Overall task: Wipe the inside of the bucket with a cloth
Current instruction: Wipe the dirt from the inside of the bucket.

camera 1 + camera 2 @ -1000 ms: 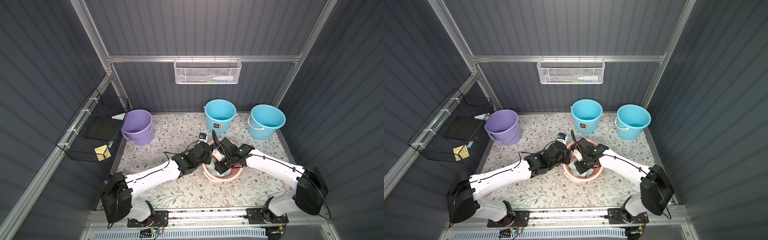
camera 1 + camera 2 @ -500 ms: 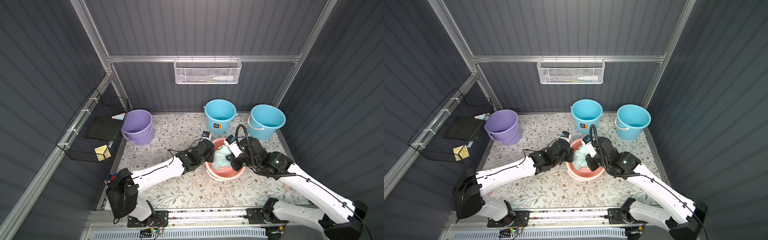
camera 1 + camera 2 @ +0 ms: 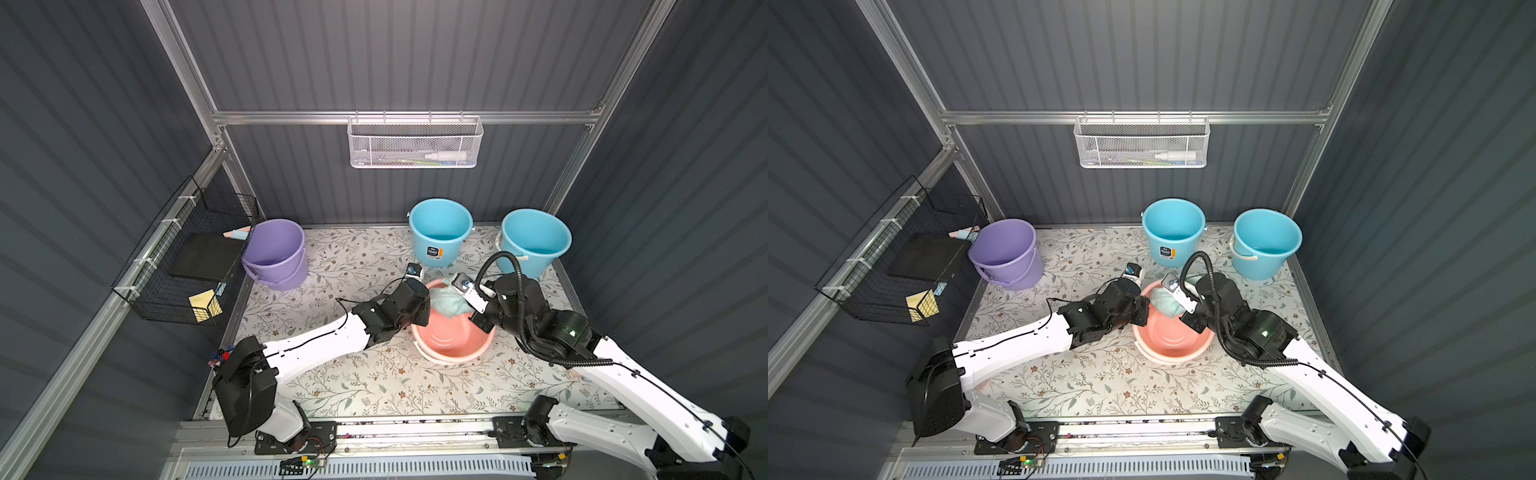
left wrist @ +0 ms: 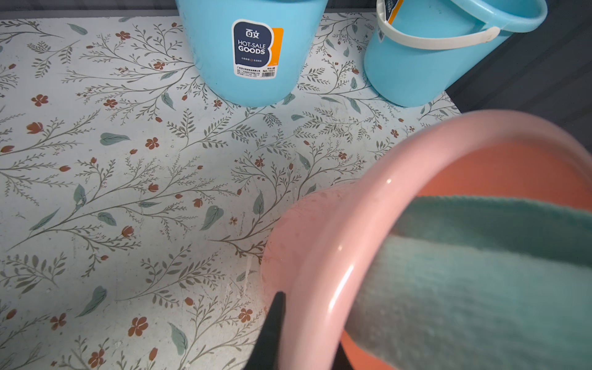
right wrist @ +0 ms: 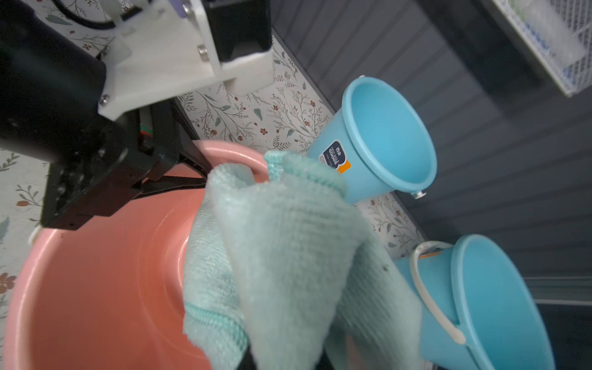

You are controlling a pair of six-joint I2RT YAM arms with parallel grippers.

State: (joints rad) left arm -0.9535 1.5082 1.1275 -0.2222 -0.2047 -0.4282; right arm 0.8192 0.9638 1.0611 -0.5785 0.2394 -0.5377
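Pink bucket (image 3: pixel 451 338) on a floral mat (image 3: pixel 353 374), seen from above, a little toward 3 o'clock of the mat's centre. The left gripper (image 5: pixel 205 175) reaches in from 9 o'clock, its fingers pinched tight on the bucket's rim, one inside and one outside. The right gripper (image 3: pixel 467 311) comes from 3 o'clock, clamped closed on a bunched teal cloth (image 3: pixel 446 301), fingertips buried in the fabric. The cloth lies against the inner wall at the bucket's 12 o'clock, its top edge spilling over the rim. A labelled blue bucket (image 3: pixel 440 232) stands at 12 o'clock from the pink one, another blue bucket (image 3: pixel 536 241) at 1 o'clock, and a purple bucket (image 3: pixel 276 253) at 10 o'clock.
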